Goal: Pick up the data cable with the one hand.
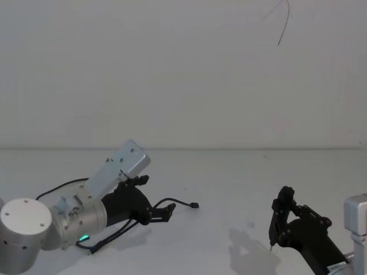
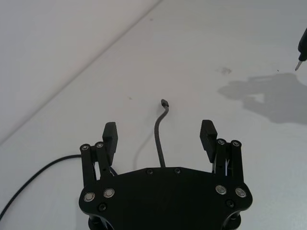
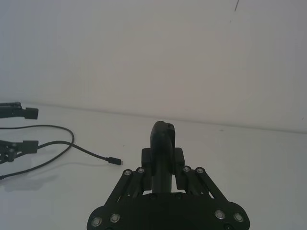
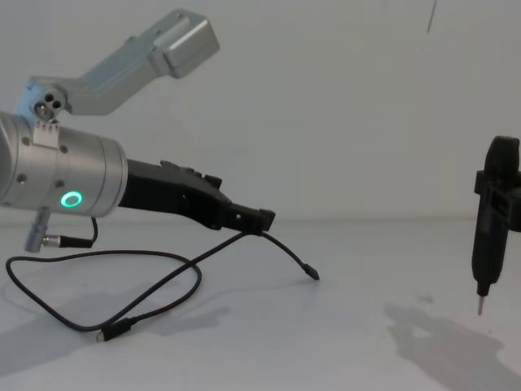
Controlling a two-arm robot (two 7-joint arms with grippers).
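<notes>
Slack of the data cable (image 2: 157, 143) loops on the table (image 1: 229, 172) nearest the robot; farther out the cable runs between the spread fingers of the left gripper (image 2: 159, 128), unclamped. Grasp and lift both remain, by my read. Right gripper (image 3: 162, 158) sits well right of the cable, clenched on a pointed tool (image 4: 487, 220).

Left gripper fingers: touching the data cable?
Apart. Left wrist view: the data cable runs between the open fingers of the left gripper, table showing either side.
</notes>
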